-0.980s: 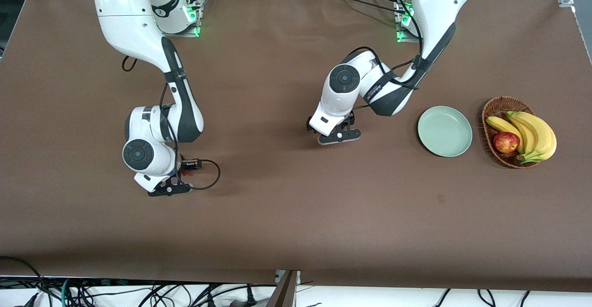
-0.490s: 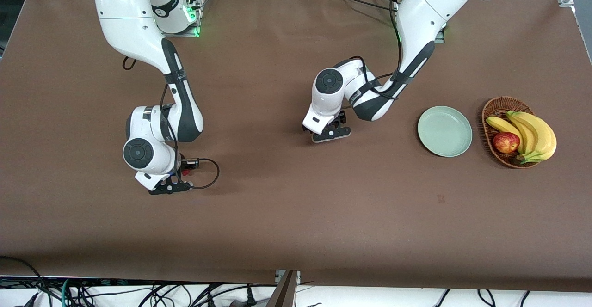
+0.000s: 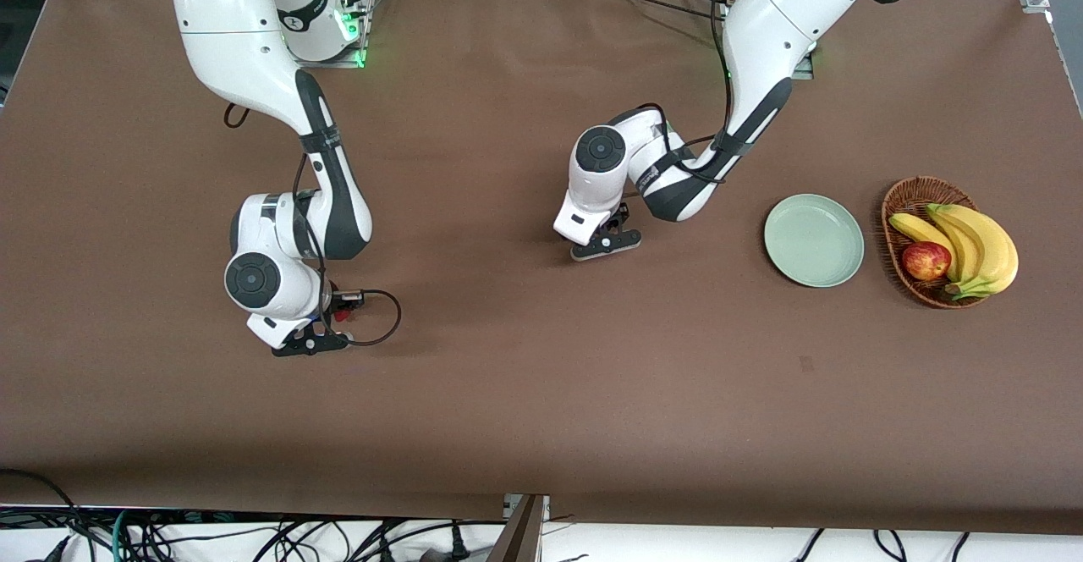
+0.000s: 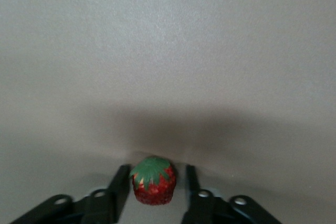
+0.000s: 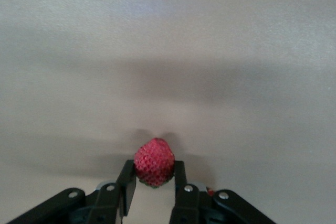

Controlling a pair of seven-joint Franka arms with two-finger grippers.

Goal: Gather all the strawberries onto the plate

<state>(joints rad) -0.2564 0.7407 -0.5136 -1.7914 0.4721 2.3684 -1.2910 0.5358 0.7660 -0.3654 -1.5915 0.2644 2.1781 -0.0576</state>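
Note:
In the left wrist view a strawberry [image 4: 153,181] with a green top sits on the table between the fingers of my left gripper [image 4: 156,169]. The jaws are open, with a gap on each side. In the right wrist view my right gripper [image 5: 154,164] is shut on a second strawberry [image 5: 154,161], both fingers touching it. In the front view the left gripper [image 3: 602,245] is low over the table's middle and the right gripper [image 3: 309,344] is low toward the right arm's end; both hide their berries. The mint-green plate [image 3: 814,240] is empty. A third strawberry is partly in view behind the right gripper's right-hand finger.
A wicker basket [image 3: 907,198] with bananas [image 3: 981,245] and a red-yellow apple [image 3: 926,260] stands beside the plate at the left arm's end. A small red spot [image 3: 341,315] shows by the right wrist's cable; I cannot tell what it is.
The left arm shifted a little toward the right arm's end and away from the front camera, then held. The right arm has barely moved.

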